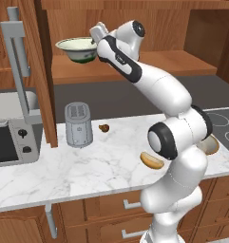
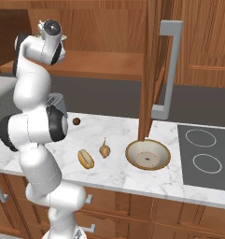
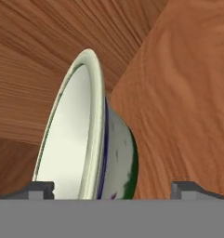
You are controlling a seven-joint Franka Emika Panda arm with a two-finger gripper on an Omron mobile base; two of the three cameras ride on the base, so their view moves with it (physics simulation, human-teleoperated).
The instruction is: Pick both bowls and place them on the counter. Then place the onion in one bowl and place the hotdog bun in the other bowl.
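Left base view: the arm reaches up into the open wooden cabinet, where the cream-white bowl (image 1: 78, 49) with its dark green band sits upright on the shelf (image 1: 135, 66). The gripper (image 1: 95, 37) is at the bowl's right rim, though from here the fingers are too small to read. On the counter (image 1: 87, 166) below stand a toaster (image 1: 78, 124) near the back edge and a small dark reddish-brown lump (image 1: 104, 128) just right of it. The hotdog bun (image 1: 151, 161) lies nearer the front edge, just left of the arm. A sliver of the tan-brown bowl (image 1: 210, 145) shows past the arm's elbow. A microwave (image 1: 9, 142) sits at the counter's left end.

Right base view: the tan-brown bowl (image 2: 148, 154) rests upright on the counter (image 2: 123, 175), left of the cooktop (image 2: 205, 156). The onion (image 2: 104, 150) lies just left of it, apart from it, and the hotdog bun (image 2: 86, 159) lies left of the onion, nearer the front edge. The dark lump (image 2: 76, 121) sits toward the back.

Hand view (rolled, so the bowl looks edge-on): the cream-white bowl (image 3: 90, 139) fills the middle, its rim between the two fingertips (image 3: 39, 189). The jaws are spread wide, one on each side of the rim, and have hold of nothing; whether they touch the bowl I cannot tell.
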